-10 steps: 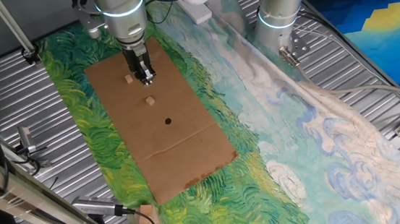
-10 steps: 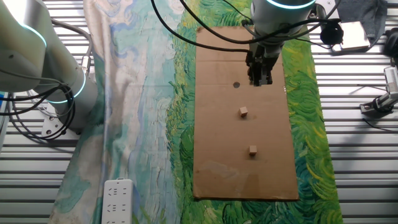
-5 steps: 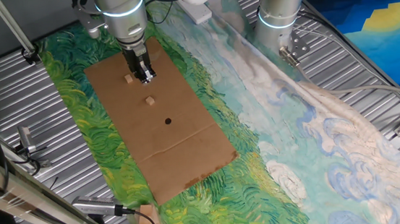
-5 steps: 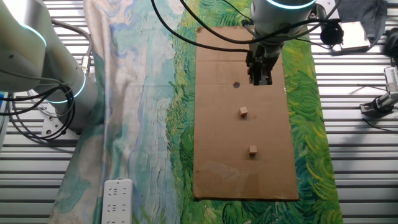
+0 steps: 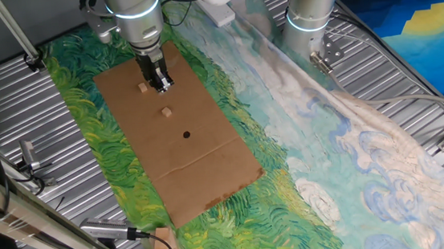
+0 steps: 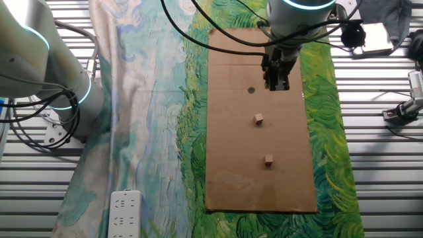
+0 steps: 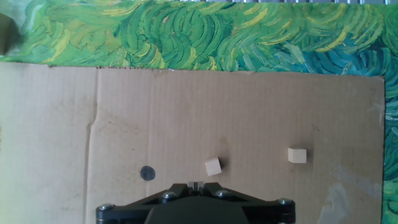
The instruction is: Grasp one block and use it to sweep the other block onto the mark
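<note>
Two small tan blocks lie on a brown cardboard sheet (image 5: 208,154). The near block (image 7: 213,167) also shows in both fixed views (image 5: 166,112) (image 6: 258,118). The far block (image 7: 297,155) lies apart from it (image 5: 143,87) (image 6: 268,159). The mark (image 7: 147,173) is a small black dot on the cardboard (image 5: 187,134) (image 6: 250,90), left of the near block in the hand view. My gripper (image 7: 196,185) hangs above the cardboard (image 5: 163,87) (image 6: 277,84), clear of both blocks. Its jaws are shut and hold nothing.
The cardboard lies on a green painted cloth (image 5: 104,159). A second robot arm base (image 5: 309,12) stands at the back right. A white power strip (image 6: 123,213) lies on the cloth edge. Ribbed metal table surface (image 5: 11,111) surrounds the cloth.
</note>
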### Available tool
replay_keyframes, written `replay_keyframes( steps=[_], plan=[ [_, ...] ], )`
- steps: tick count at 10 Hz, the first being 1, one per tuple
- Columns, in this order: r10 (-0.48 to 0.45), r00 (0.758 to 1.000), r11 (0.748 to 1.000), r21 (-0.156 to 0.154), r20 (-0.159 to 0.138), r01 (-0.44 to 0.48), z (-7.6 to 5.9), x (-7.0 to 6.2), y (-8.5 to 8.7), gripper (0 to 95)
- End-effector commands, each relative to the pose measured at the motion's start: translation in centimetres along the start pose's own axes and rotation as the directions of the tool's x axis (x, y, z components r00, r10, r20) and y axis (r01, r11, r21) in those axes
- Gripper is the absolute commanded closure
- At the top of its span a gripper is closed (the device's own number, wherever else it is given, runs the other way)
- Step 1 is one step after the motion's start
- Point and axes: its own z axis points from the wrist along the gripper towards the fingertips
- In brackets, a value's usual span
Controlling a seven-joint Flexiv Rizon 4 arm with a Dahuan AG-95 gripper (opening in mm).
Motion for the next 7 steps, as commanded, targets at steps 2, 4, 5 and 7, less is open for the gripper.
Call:
replay_keyframes(
  steps=[2, 4, 5, 7],
  plan=[
    [-0.062, 0.998, 0.998, -0.001, 0.002, 0.062, -0.02, 0.01, 0.00, 95.0],
    [-0.116, 0.993, 0.993, 0.000, -0.005, 0.116, -0.02, 0.01, 0.00, 95.0],
    [-0.132, 0.991, 0.991, 0.002, -0.005, 0.132, -0.02, 0.01, 0.00, 95.0],
    [-0.187, 0.982, 0.982, -0.004, 0.007, 0.187, -0.02, 0.01, 0.00, 95.0]
  ],
)
